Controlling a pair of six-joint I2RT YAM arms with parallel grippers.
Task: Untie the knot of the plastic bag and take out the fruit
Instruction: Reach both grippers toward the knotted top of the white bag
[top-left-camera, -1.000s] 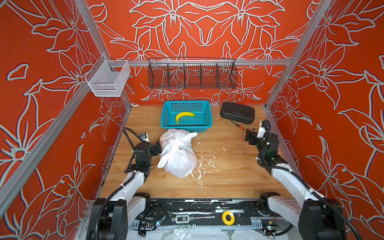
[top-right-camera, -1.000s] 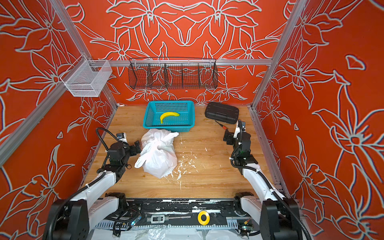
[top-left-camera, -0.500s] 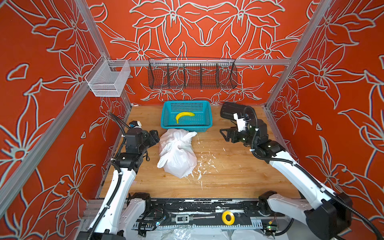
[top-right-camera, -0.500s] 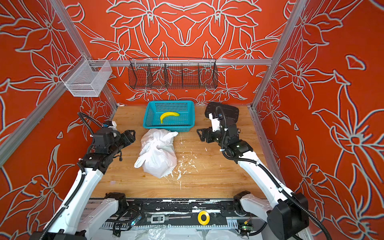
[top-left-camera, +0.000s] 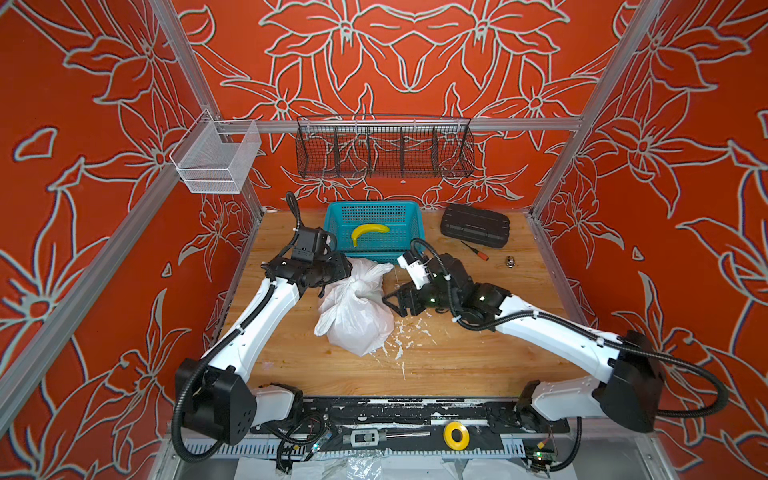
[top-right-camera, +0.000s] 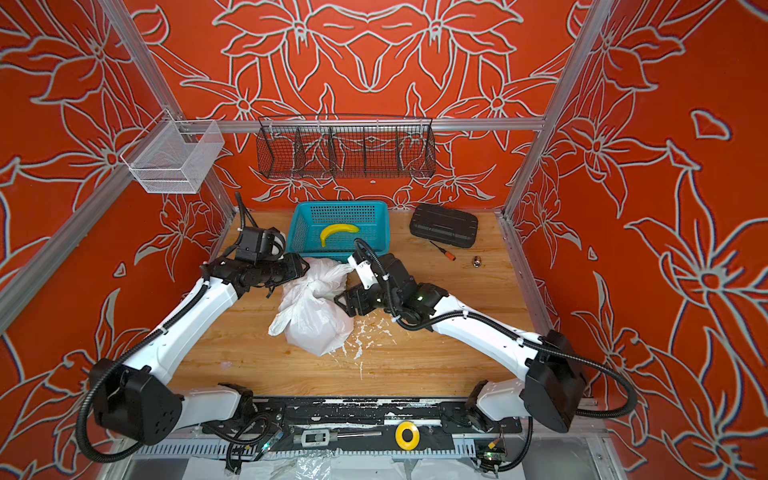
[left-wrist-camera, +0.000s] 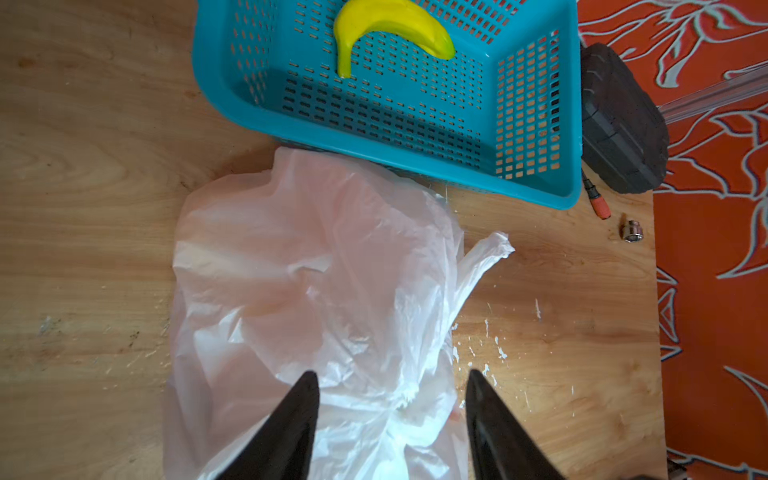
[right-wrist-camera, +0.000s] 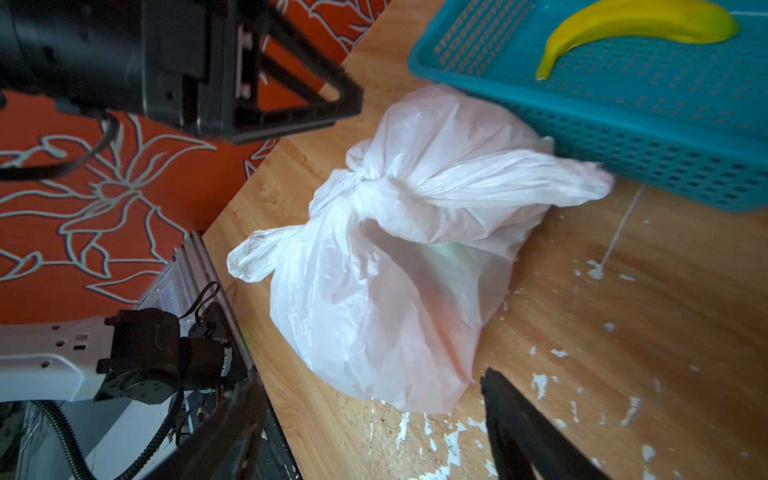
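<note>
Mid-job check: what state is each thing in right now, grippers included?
knot, tied.
plastic bag, closed and bulging, lying on the table.
left gripper, open, fingers either side of the bag's plastic.
right gripper, open, beside the bag.
teal basket, upright, holding only the banana.
banana, lying in the basket.
black case, shut.
screwdriver, lying flat.

The plastic bag (right-wrist-camera: 395, 291) is looking thin, crinkled and translucent, faintly glossy. The desk (top-left-camera: 457, 361) is showing matt grained wood flecked with white scuffs. The teal basket (left-wrist-camera: 536, 124) is gleaming as smooth perforated plastic.
</note>
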